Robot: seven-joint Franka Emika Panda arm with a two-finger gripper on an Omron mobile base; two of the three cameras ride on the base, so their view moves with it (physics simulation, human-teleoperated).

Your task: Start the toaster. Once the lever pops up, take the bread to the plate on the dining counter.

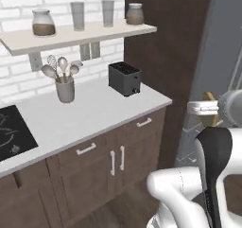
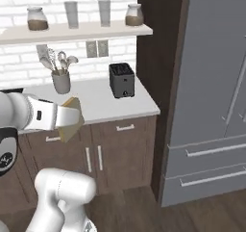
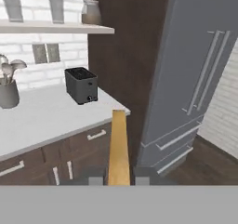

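Your gripper (image 3: 119, 180) is closed on the bread (image 3: 119, 146), the jaws drawn in to the thickness of the slice and no further. In the hand view you see the slice edge-on: a thin tan-golden strip rising straight up from between the two dark fingertips (image 3: 95, 180). In the right base view the same bread (image 2: 72, 119) juts out past the end of the white hand as a tilted golden slab, carried in the air in front of the brown cabinet doors (image 2: 94, 159), clear of the worktop. In the left base view you catch only a small tan piece of the bread (image 1: 209, 97) beside the hand at the right edge.

The toaster (image 1: 125, 78) sits well apart from your gripper, toward the right end of the white worktop (image 1: 80, 113), in front of the white brick wall, with its slots up and its small knob low on the end face that looks toward you. The grey utensil cup (image 1: 65, 89) with spoons stands farther left on the same worktop. Above them, a shelf (image 1: 71, 37) carries two jars and two glasses. To the right of the dark wood panel you have the tall grey refrigerator (image 2: 216, 82).
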